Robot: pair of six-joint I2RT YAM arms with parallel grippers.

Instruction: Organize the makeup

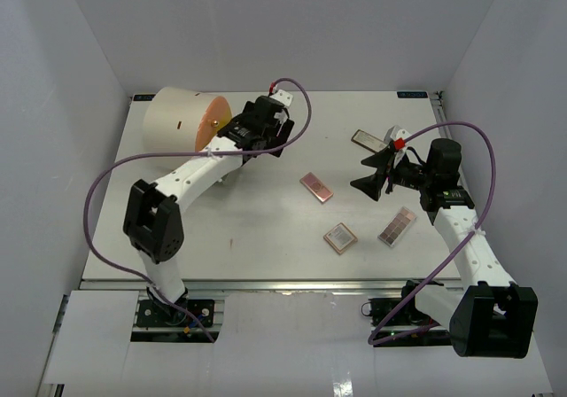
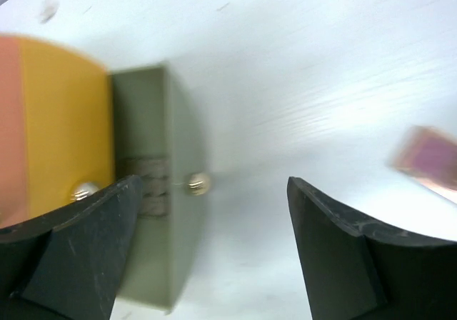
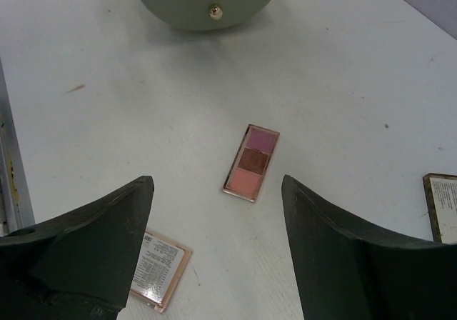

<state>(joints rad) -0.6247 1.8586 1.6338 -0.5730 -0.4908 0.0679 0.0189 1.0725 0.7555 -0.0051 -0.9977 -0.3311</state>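
The left end effector (image 2: 214, 191) and right end effector (image 3: 216, 184) are open and empty; the right should drop straight over the pink eyeshadow palette (image 3: 250, 161) and pinch its long sides.

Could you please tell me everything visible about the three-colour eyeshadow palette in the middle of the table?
The palette is a flat, slim rectangle with a rosy rim and three pans in a row: purple-pink, brown and peach. It lies face up and uncovered, flat on the white table, with nothing else touching it.
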